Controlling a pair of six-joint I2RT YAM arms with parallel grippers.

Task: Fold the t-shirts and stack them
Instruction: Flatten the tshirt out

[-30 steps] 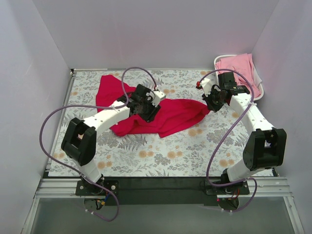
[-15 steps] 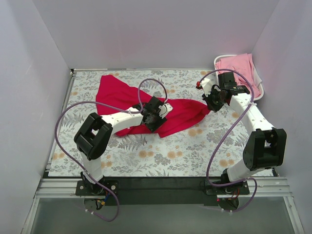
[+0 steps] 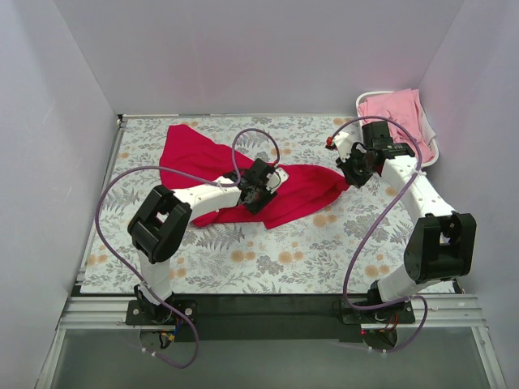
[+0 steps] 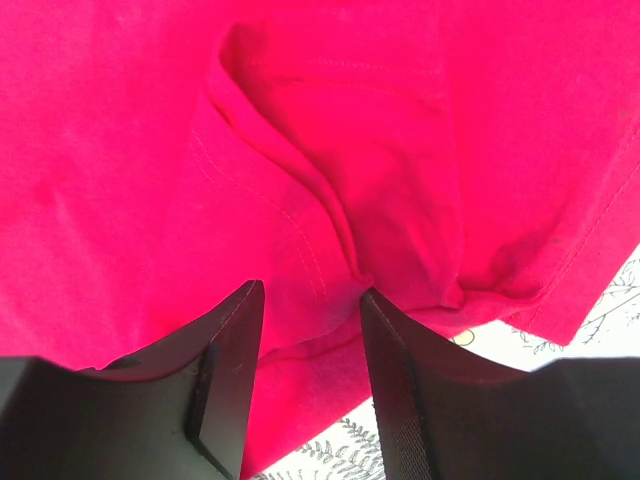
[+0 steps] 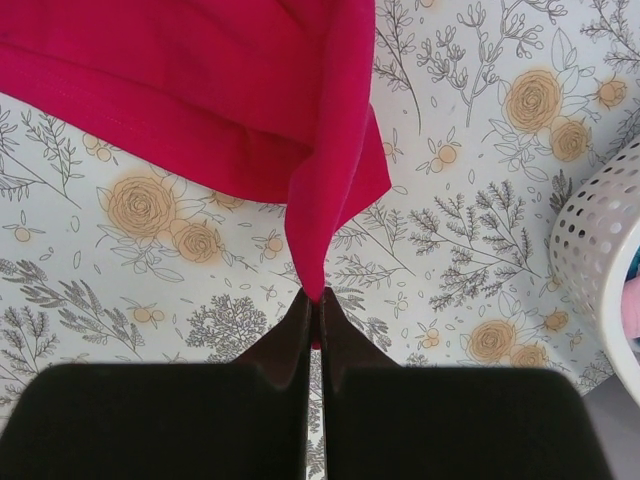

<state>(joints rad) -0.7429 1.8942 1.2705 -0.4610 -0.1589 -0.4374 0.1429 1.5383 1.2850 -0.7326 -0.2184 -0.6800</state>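
Observation:
The crimson red t-shirt [image 3: 300,190] lies crumpled across the middle of the flowered table. My left gripper [image 3: 258,188] hangs low over its middle. In the left wrist view the left gripper [image 4: 310,295] is open, its jaws standing apart over a raised fold of the red cloth [image 4: 330,150], near the shirt's hem. My right gripper [image 3: 350,174] holds the shirt's right corner; in the right wrist view the right gripper [image 5: 313,298] is shut on a thin lifted tip of the red cloth [image 5: 200,80]. Pale pink t-shirts [image 3: 397,109] sit heaped at the back right.
The pink t-shirts rest in a white plastic laundry basket [image 3: 432,152] in the back right corner, and its perforated wall [image 5: 595,250] shows close beside the right gripper. White walls close in the table on three sides. The flowered tablecloth [image 3: 268,259] shows in front of the red shirt.
My left gripper has come down lower over the red t-shirt, its elbow swinging inward. The right gripper and the corner it holds have not moved.

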